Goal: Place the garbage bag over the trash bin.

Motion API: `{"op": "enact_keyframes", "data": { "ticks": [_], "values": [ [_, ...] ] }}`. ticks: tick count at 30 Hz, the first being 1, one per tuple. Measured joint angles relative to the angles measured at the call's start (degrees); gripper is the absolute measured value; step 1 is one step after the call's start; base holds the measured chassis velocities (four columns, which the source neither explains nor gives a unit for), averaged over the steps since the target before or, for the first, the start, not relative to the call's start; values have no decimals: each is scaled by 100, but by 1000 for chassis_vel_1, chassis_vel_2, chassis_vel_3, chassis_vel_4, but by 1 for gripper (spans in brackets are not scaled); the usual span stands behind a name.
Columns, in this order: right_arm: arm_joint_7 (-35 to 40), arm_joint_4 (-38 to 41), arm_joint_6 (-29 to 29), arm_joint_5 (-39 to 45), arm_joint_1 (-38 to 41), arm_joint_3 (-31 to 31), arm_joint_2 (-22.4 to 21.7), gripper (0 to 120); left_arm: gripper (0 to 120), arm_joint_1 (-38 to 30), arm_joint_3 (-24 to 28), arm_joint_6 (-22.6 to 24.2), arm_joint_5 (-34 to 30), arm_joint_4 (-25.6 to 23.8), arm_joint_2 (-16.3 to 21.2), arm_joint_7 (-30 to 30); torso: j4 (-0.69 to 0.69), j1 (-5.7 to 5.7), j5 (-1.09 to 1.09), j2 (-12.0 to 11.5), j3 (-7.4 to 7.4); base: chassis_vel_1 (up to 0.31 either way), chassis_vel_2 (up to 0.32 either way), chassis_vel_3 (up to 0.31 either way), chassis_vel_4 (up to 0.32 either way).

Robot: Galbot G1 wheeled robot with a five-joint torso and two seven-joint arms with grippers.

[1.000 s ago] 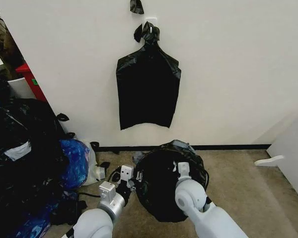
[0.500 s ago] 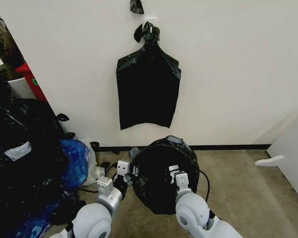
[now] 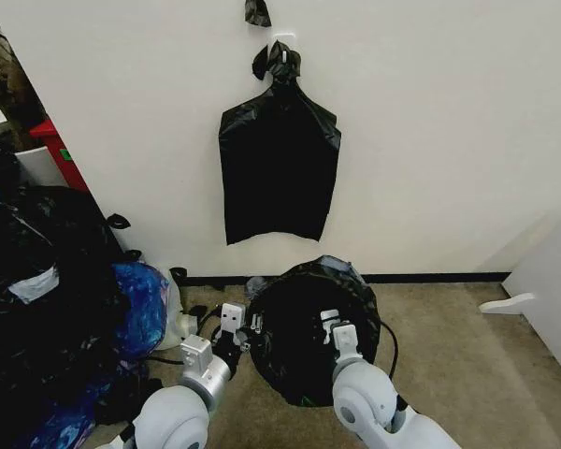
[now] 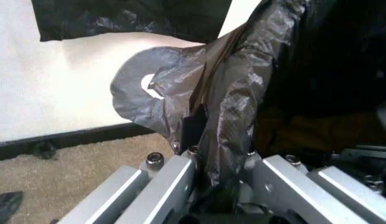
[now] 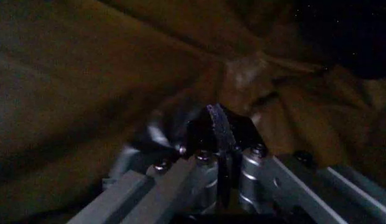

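Observation:
The glossy black garbage bag (image 3: 304, 327) stands open by the wall, its round mouth facing up; the trash bin is hidden beneath it. My left gripper (image 3: 232, 323) is at the bag's left edge, and in the left wrist view it (image 4: 221, 156) is shut on a crinkled fold of the bag (image 4: 243, 88). My right gripper (image 3: 332, 327) is inside the open bag. In the right wrist view it (image 5: 221, 135) is shut on a thin edge of bag film (image 5: 118, 70) that surrounds it.
A flat black bag hangs knotted on the wall above. Stuffed black sacks (image 3: 37, 271) and a blue bag (image 3: 140, 304) crowd the left floor. A white panel (image 3: 552, 281) stands at the right, with open carpet before it. A red object (image 3: 61, 154) is at far left.
Both arms have shifted only a little. The bag's open mouth has shifted slightly left. Little has moved in the last half second.

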Motion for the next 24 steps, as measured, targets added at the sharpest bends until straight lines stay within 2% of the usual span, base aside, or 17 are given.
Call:
{"op": "enact_keyframes", "data": {
  "ticks": [13, 24],
  "values": [
    [-65, -83, 102, 77, 52, -357, 293, 0, 0, 39, 2, 7, 30, -18, 11, 10, 0, 0, 0, 0, 0, 0, 0, 0, 0],
    [-108, -227, 182, -66, 14, -461, 329, 0, 0, 66, -26, 7, 14, -112, -2, 8, 0, 0, 2, 0, 0, 0, 0, 0, 0]
  ]
}}
